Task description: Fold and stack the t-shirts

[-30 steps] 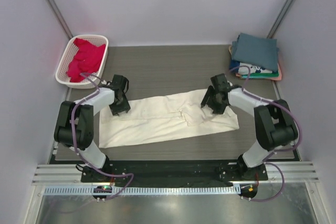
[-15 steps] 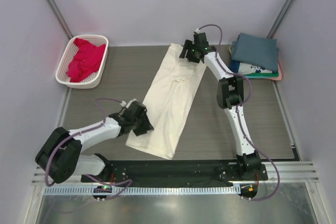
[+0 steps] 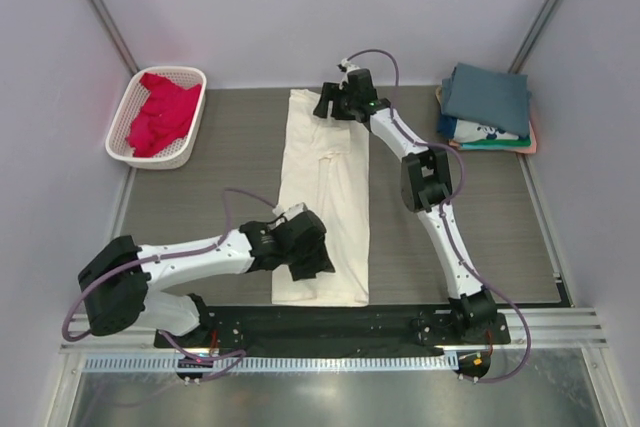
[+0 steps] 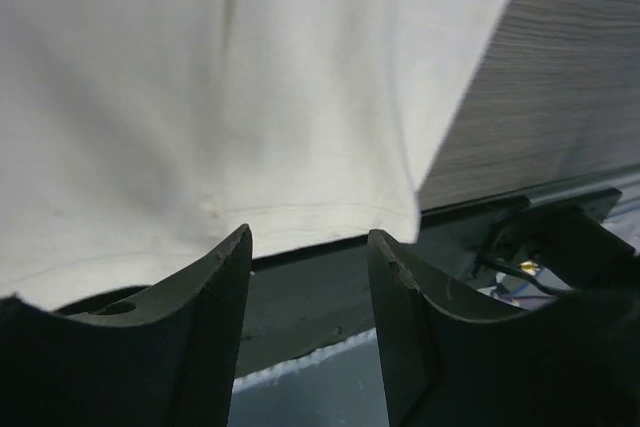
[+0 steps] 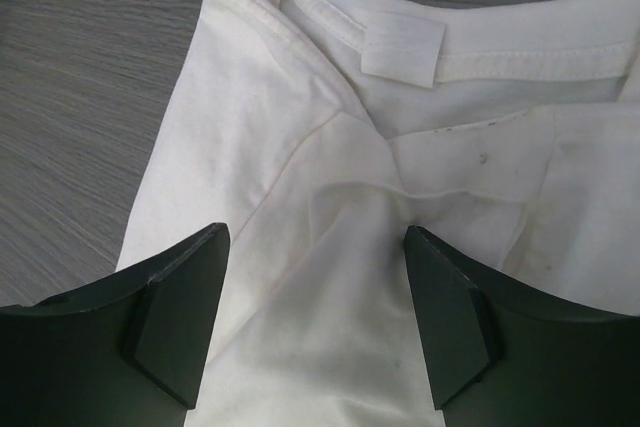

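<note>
Grey worktop (image 3: 230, 157) is covered by the limp cream t-shirt (image 3: 325, 187), best pinched at corners; left gripper (image 4: 308, 247) and right gripper (image 5: 315, 242) are seen apart.

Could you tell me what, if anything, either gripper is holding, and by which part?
Nothing is held: the left gripper is open at the cream shirt's hem, and the right gripper is open over its collar.

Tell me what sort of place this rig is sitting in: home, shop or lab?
Most likely a lab test cell, not a home: plain white walls with metal corner posts box in the table, and things look staged, a basket on one side, a folded stack on the other.
</note>
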